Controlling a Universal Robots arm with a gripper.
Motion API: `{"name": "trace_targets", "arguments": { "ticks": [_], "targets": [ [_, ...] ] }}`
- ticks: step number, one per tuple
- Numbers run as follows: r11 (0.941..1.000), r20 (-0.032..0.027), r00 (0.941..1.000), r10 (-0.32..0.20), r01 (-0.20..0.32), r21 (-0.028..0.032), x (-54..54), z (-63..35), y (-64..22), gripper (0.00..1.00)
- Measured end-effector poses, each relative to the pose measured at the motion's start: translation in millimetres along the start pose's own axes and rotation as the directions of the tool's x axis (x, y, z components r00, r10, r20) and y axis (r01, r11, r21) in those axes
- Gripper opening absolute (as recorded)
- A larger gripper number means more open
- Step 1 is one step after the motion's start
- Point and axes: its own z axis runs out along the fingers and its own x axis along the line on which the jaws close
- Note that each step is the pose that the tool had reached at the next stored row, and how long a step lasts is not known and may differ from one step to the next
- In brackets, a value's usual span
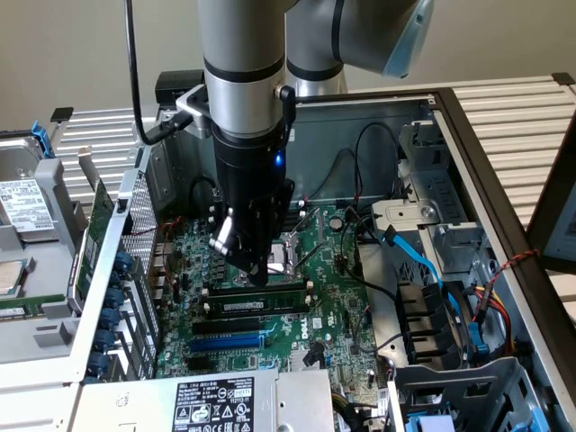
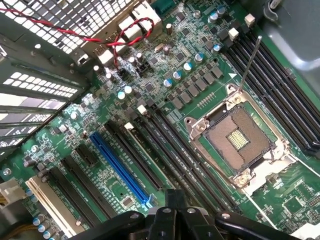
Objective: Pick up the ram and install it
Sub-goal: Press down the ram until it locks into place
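Case: the big grey metal computer case (image 1: 468, 144) lies open on its side, and my arm reaches down into it.
Board: the green motherboard (image 1: 333, 297) covers the case floor. White "DELL" lettering is printed on it toward 4 o'clock of my hand in the exterior view.
Power supply: a silver metal box (image 1: 297, 387) sits at 6 o'clock of the exterior view. It carries a black-and-white rating label (image 1: 211, 405) with certification marks, and the print is too small to read.
My hand: the black gripper (image 1: 256, 270) hangs low over the board's middle. I cannot tell whether my grip is clenched or released.
Ram: the long, thin dark green-black ram stick (image 1: 252, 306) with its pale label strip lies along the black slots, just at 6 o'clock of my hand. The label's writing is unreadable, and I cannot tell whether we touch.
Blue slot: the long blue plastic slot (image 1: 225, 342) runs parallel to the ram, further toward 6 o'clock.
Socket: the square silver-framed processor socket (image 2: 240, 137) stands open and bare.
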Motion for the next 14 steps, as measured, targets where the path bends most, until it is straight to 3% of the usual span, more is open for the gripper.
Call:
{"name": "trace_targets", "arguments": {
  "ticks": [7, 14],
  "targets": [
    [0.9969, -0.0014, 0.9969, 0.079, -0.079, 0.0005, 0.1, -0.1, 0.1, 0.11],
    [0.9852, -0.0031, 0.9852, 0.171, -0.171, -0.0024, 0.0, -0.1, 0.0, 0.11]
  ]
}}
